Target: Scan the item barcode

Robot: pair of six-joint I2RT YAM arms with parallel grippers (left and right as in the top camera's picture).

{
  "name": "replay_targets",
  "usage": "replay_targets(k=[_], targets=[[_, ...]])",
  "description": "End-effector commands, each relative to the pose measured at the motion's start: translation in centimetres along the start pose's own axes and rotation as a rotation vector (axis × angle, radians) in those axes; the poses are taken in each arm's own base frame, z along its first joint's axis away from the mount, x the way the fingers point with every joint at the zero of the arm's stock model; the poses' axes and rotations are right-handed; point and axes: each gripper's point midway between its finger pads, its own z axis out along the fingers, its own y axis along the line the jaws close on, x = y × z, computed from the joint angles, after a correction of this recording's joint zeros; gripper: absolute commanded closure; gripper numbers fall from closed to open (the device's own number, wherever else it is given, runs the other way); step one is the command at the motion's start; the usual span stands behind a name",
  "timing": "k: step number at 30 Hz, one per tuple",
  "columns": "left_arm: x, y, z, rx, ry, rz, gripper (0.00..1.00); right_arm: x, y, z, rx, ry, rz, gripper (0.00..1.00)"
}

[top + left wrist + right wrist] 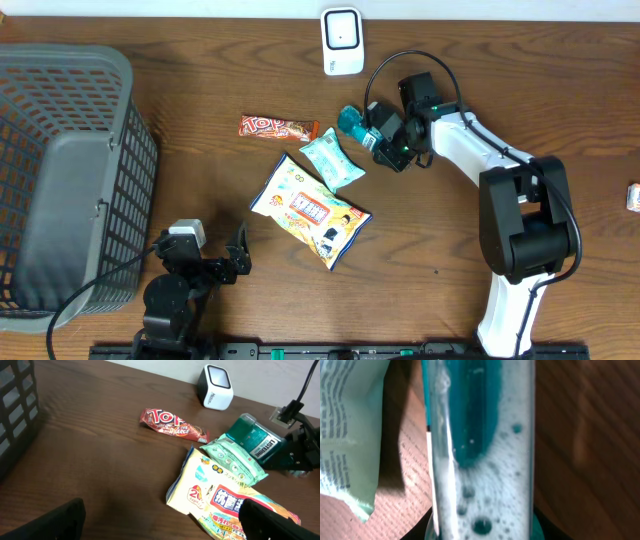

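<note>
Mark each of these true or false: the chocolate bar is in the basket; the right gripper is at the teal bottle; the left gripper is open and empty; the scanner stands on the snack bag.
1. The chocolate bar is in the basket. False: it lies on the table, outside the basket.
2. The right gripper is at the teal bottle. True.
3. The left gripper is open and empty. True.
4. The scanner stands on the snack bag. False: it stands on bare table, apart from the bag.
</note>
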Motion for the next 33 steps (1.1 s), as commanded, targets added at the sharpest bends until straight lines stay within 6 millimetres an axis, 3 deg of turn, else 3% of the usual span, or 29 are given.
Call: replay_targets(k=[1,7,14,18,25,33], targets=[[1.1,0.4,0.2,-0.013,0.032,-0.012,0.02,2.8,0.4,2.7,-0.015,0.089,0.040,0.99],[1.1,0.4,0.2,-0.012,0.032,-0.012,0.02,-0.6,-0.5,-1.1,0.045,-0.005,0.039,0.99],[1.1,0.4,0.2,-0.013,0.032,-0.012,0.02,-6.5,-3.5,-8.4,0.379,-0.166,-0.062,0.99],[1.1,0.4,0.2,-0.013,0.032,-0.012,0.02,-10.1,-2.3,-11.0,0.563,-0.206,-0.203,0.99],[1.1,0.4,0.2,-0.013,0.032,-0.012,0.02,-13.4,-1.5,-14.7,0.943,-0.165,-0.316,0.99],[1.1,0.4,0.2,-0.013,0.032,-0.012,0.02,-18.0,1.1,-18.8,1.165,-0.245,-0.454,0.99]])
